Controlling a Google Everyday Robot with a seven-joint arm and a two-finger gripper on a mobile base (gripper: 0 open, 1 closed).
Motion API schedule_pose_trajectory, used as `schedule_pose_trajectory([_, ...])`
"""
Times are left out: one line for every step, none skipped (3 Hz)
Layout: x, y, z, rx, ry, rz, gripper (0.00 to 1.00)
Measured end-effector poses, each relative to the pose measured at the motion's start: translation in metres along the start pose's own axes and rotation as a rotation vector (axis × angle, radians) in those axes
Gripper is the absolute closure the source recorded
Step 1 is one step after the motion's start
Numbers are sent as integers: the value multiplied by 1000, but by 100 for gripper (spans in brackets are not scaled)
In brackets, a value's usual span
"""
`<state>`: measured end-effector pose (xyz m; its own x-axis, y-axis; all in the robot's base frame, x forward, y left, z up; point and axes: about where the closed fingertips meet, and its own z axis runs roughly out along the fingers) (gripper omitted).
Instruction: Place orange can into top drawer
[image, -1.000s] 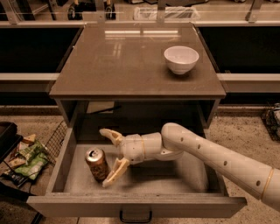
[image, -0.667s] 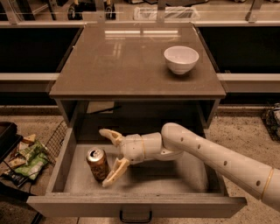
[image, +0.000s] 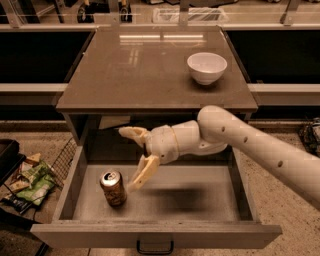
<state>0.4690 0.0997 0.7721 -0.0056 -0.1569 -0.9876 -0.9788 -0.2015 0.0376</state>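
Note:
The orange can (image: 113, 188) stands upright on the pale floor of the open top drawer (image: 200, 202), at its left side. The drawer's dark loop handle (image: 155, 246) shows at the bottom edge. My gripper (image: 129, 159) hangs over the drawer, just right of and above the can, with its fingers spread wide apart. One finger (image: 144, 172) slants down beside the can, a small gap between them. The other finger (image: 132, 133) points left, higher up. Nothing is held.
A white bowl (image: 206, 67) sits at the back right of the brown cabinet top (image: 130, 70). A wire basket with snack bags (image: 30, 180) stands on the floor to the left. My arm (image: 260, 145) reaches in from the right.
The gripper has lifted a little and drawn slightly right, away from the can. The can stays standing in the drawer.

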Motion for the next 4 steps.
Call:
schedule_pose_trajectory([-78,1,-56,-19,211,10,0])
schedule_pose_trajectory([-126,-1,-106,13,373,27,0])
schedule_pose_trajectory([-155,13,-169,140,601,71,0])
schedule_pose_trajectory([-176,42,-230,351,816,79,0])
